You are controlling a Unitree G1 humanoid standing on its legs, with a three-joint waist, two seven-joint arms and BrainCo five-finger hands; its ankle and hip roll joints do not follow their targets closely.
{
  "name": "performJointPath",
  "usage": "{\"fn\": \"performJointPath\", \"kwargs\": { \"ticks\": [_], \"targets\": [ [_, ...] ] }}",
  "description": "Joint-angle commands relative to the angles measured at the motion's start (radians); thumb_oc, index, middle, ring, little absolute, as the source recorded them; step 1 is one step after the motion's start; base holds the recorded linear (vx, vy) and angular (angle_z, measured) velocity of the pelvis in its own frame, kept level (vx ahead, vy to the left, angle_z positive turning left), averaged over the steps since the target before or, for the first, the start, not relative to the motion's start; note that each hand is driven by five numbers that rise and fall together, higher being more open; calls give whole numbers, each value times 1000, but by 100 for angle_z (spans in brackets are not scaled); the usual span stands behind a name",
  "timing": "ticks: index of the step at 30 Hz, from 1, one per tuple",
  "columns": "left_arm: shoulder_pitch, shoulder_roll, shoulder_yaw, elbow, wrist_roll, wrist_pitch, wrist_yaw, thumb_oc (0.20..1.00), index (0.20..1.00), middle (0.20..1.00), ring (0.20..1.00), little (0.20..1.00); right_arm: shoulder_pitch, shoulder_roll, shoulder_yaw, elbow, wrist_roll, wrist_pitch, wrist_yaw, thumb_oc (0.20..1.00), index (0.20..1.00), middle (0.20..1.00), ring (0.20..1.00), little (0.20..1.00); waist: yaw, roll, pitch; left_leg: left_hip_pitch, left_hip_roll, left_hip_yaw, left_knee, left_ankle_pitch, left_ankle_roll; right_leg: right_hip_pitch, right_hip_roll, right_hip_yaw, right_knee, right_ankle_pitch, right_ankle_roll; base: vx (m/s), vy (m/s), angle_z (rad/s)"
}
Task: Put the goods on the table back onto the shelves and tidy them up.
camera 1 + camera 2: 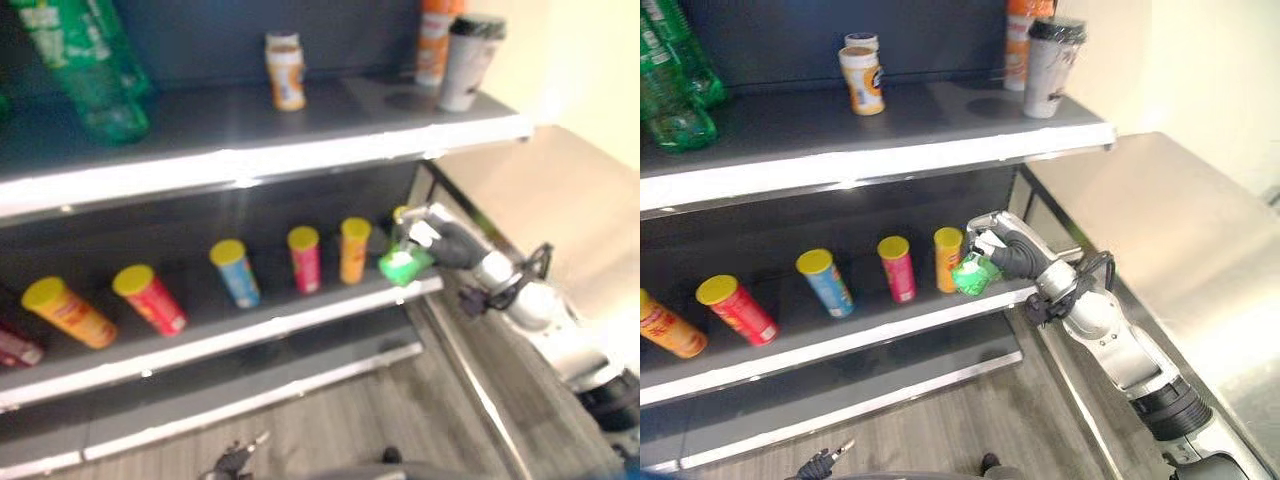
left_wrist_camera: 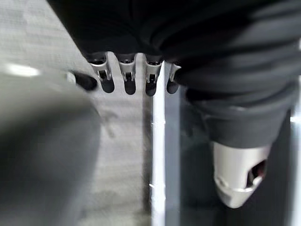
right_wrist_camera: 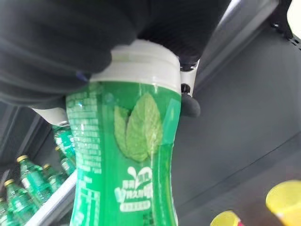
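Observation:
My right hand [image 1: 1008, 252] is shut on a small green bottle [image 1: 975, 275] with a white cap, holding it tilted at the right end of the middle shelf [image 1: 890, 325], just right of the last orange canister [image 1: 948, 258]. Close up, the green bottle [image 3: 127, 160] shows a leaf label, with the cap tucked under the hand's dark cover [image 3: 56, 47]. My left hand [image 2: 127, 80] hangs low over the grey floor, its fingers straight and holding nothing.
Several yellow-lidded canisters [image 1: 825, 280] lie in a row on the middle shelf. The upper shelf [image 1: 880, 150] holds green bottles [image 1: 675, 90], an orange-white jar [image 1: 862, 78] and a dark-lidded cup [image 1: 1050, 65]. A steel table [image 1: 1180, 230] stands to the right.

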Motion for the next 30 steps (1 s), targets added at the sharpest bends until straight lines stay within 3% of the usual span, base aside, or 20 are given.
{"fn": "performJointPath", "kwargs": {
  "ticks": [1,2,6,7,8,9,10,14,17,23,30],
  "targets": [
    [-21,25,-45,-12,0,-11,-2,1000,1000,1000,1000,1000,-34,29,-11,-64,72,-39,-3,200,200,200,200,200,5,-34,-2,20,-98,9,-3,-104,78,-11,-73,21,8,4,38,85,-138,-5],
    [-26,23,-51,-8,5,-15,-6,1000,1000,1000,1000,1000,-25,30,-21,-77,83,-41,7,200,200,200,200,200,6,-45,-5,11,-161,-4,-24,-193,96,3,-78,12,-9,8,37,50,-78,12],
    [-26,23,-51,-8,5,-15,-6,1000,1000,1000,1000,1000,-25,30,-21,-77,83,-41,7,200,200,200,200,200,6,-45,-5,11,-161,-4,-24,-193,96,3,-78,12,-9,8,37,21,-36,13],
    [-36,13,-62,1,13,-22,-5,1000,1000,1000,1000,1000,-2,36,-38,-82,110,-44,16,200,200,200,200,200,10,-55,-9,-12,-232,-3,-65,-251,100,17,-86,-12,-33,17,40,20,-94,1],
    [-38,6,-72,5,11,-24,-10,1000,1000,1000,1000,1000,10,51,-49,-81,116,-45,7,200,200,200,200,200,18,-49,-4,-58,-293,-6,-103,-241,105,17,-72,-16,-43,26,38,30,-89,43],
    [-38,6,-74,6,10,-25,-10,1000,1000,1000,1000,1000,13,51,-51,-82,116,-45,7,200,200,200,200,200,16,-51,-8,-60,-296,-9,-105,-241,107,18,-75,-19,-45,24,40,-15,-12,41],
    [-25,-7,-78,6,-11,-33,-11,1000,1000,1000,1000,1000,23,63,-67,-89,95,-54,-2,200,200,200,200,200,23,-29,2,-66,-333,-24,-160,-230,114,21,-41,-11,-42,20,38,21,24,36],
    [-39,-8,-73,56,25,-26,-21,1000,1000,1000,1000,1000,52,79,-103,-197,145,-67,8,200,200,200,200,200,1,-10,-46,12,-334,-18,-236,-223,117,67,-44,-1,-70,17,39,124,85,-8],
    [-40,-10,-76,61,29,-26,-22,1000,1000,1000,1000,1000,37,70,-107,-219,164,-75,11,200,200,200,200,200,0,-8,-45,19,-332,-13,-236,-226,118,70,-44,4,-71,18,40,52,57,-17],
    [-30,-3,-71,85,23,-15,-22,1000,1000,1000,1000,1000,-151,27,-119,-288,306,-101,11,200,200,200,200,200,4,-9,-71,52,-320,10,-236,-245,120,83,-45,28,-84,21,44,39,18,-10],
    [-18,-6,-96,88,15,-3,-20,1000,1000,1000,1000,1000,-364,0,-61,-224,322,-74,-22,200,200,200,200,200,12,-10,-87,67,-313,12,-236,-254,118,95,-46,28,-97,24,43,17,6,-6]
  ]
}}
